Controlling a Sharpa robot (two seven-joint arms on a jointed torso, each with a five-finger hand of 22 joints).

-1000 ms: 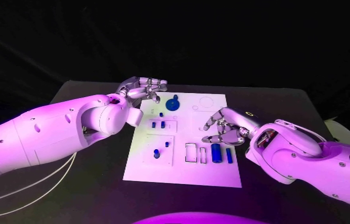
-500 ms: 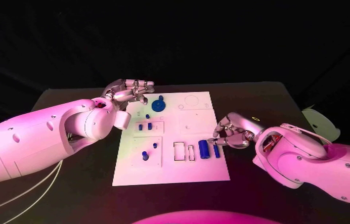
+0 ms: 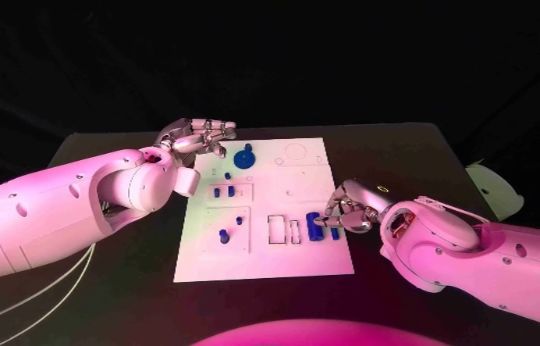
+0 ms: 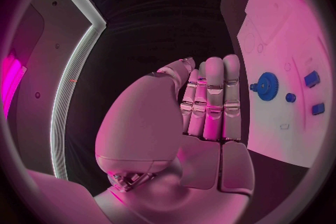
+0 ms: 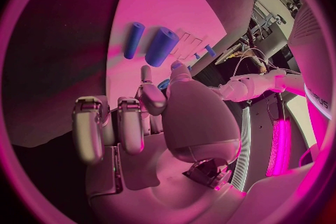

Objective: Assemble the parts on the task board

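1. Lying on the black tabletop (image 3: pixel 417 151): white task board (image 3: pixel 303 260), between both hands; stiff, flat.
2. Left hand (image 3: pixel 198 138): fingers together, holding nothing.
3. Right hand (image 3: pixel 351 208): curled, seemingly empty.
4. Blue cylinder (image 3: pixel 313 226): beside right fingertips; probably light, rigid, slippery; pinch its sides.

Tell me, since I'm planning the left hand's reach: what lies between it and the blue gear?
In the left wrist view, only bare white task board separates the left hand from the blue gear; the head view agrees.
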